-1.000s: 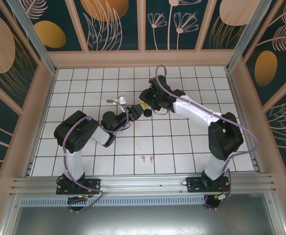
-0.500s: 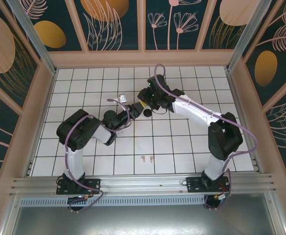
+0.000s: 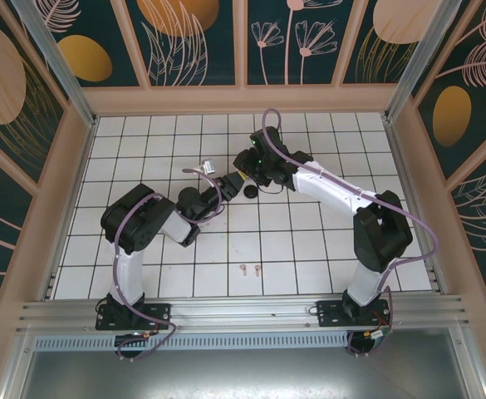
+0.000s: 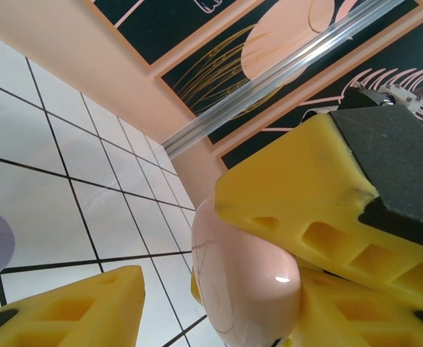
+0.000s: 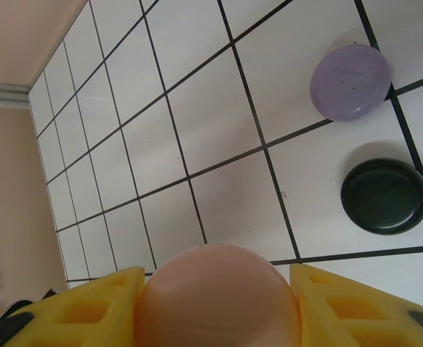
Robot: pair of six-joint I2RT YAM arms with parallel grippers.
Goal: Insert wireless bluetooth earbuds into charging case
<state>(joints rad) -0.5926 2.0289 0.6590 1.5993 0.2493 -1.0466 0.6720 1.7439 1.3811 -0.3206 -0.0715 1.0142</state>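
Pink charging case clamped in right claw, left claw just beside, state unclear.

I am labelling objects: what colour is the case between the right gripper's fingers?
The case is pale pink, seen best in the right wrist view.

Bright, even overhead light; a small glint on the pink case.

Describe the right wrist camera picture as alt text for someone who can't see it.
A rounded pink charging case sits clamped between the right gripper's two yellow fingers at the bottom of the frame. Beyond it, on the white tiled table, lie a lilac case and, nearer the gripper, a black case, apart from each other.
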